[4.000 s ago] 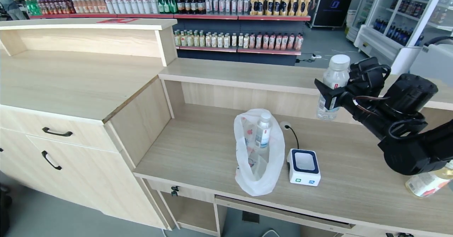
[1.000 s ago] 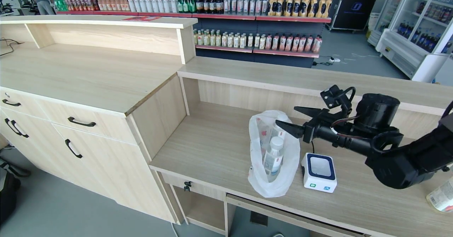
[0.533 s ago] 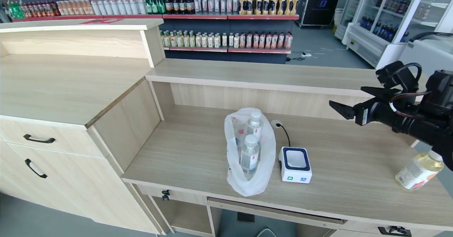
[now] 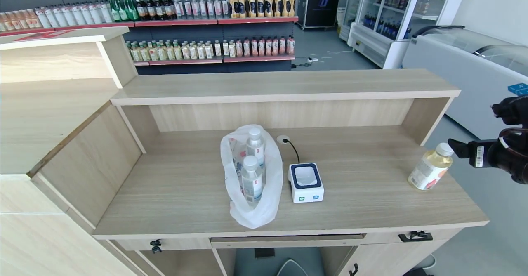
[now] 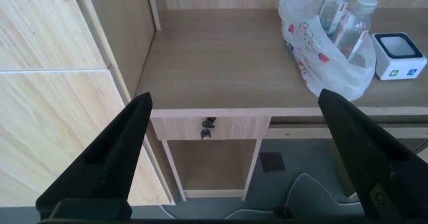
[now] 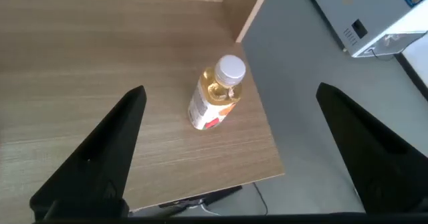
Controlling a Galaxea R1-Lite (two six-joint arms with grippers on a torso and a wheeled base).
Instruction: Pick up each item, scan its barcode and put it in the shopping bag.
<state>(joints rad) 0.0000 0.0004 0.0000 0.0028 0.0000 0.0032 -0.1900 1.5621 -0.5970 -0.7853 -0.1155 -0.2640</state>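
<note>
A white shopping bag (image 4: pixel 264 210) lies on the wooden counter (image 4: pixel 363 210) with two clear white-capped bottles (image 4: pixel 252 178) inside; it also shows in the left wrist view as the bag (image 5: pixel 321 70). To its right sits the white barcode scanner (image 4: pixel 305 182). A yellow-drink bottle (image 4: pixel 429 168) stands near the counter's right end. My right gripper (image 6: pixel 229 90) is open above and to the right of that bottle (image 6: pixel 215 97) without touching it; one of its fingers (image 4: pixel 464 149) shows just right of the cap. My left gripper (image 5: pixel 235 95) hangs open before the counter's front left.
The yellow bottle stands close to the counter's right edge (image 6: pixel 267 137), with floor beyond. A raised back shelf (image 4: pixel 284 86) and a side wall (image 4: pixel 429 119) bound the counter. The scanner's cable (image 4: pixel 291 148) runs to a hole behind it. A chest freezer (image 4: pixel 466 69) stands to the right.
The head camera has swung right. The clear bottle my right gripper held 4 s ago now stands in the bag; the gripper opened and pulled back right to the yellow bottle.
</note>
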